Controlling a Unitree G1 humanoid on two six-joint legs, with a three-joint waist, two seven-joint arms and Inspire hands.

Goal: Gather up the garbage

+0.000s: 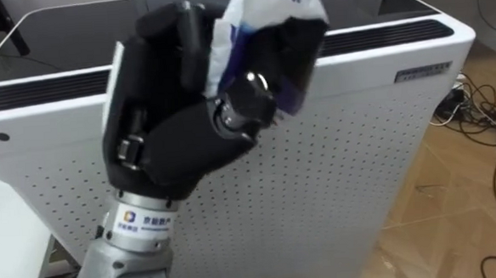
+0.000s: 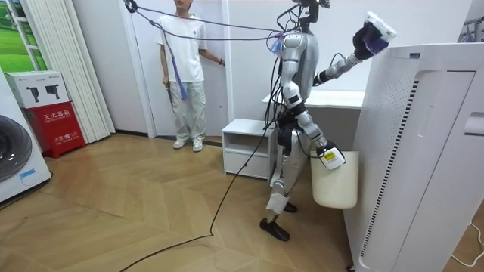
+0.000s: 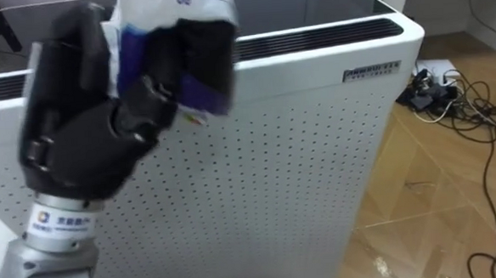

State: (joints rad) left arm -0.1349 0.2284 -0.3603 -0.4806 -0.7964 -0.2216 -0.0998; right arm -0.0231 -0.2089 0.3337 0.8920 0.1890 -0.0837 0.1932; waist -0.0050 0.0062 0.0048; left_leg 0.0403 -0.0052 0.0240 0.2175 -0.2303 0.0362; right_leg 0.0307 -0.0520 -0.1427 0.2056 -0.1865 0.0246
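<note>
The garbage [image 1: 263,15], a crumpled white wrapper with blue-violet print, sits in the left hand [image 1: 171,134], and the black fingers are curled round it. The hand is held up over a tall white appliance [image 1: 342,151] with a perforated wall and a dark top, right in front of the robot. In the room view the right hand [image 2: 327,156] is low at a white bin [image 2: 335,185]; I cannot tell how its fingers are. Cables [image 1: 476,114] lie on the wooden floor [image 1: 465,221]. A person [image 2: 184,68] stands by the door.

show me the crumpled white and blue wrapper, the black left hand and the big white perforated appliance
crumpled white and blue wrapper [image 1: 267,6]: left eye view, its white upper fold
black left hand [image 1: 167,143]: left eye view, its dark middle
big white perforated appliance [image 1: 342,151]: left eye view, its dotted front panel
</note>
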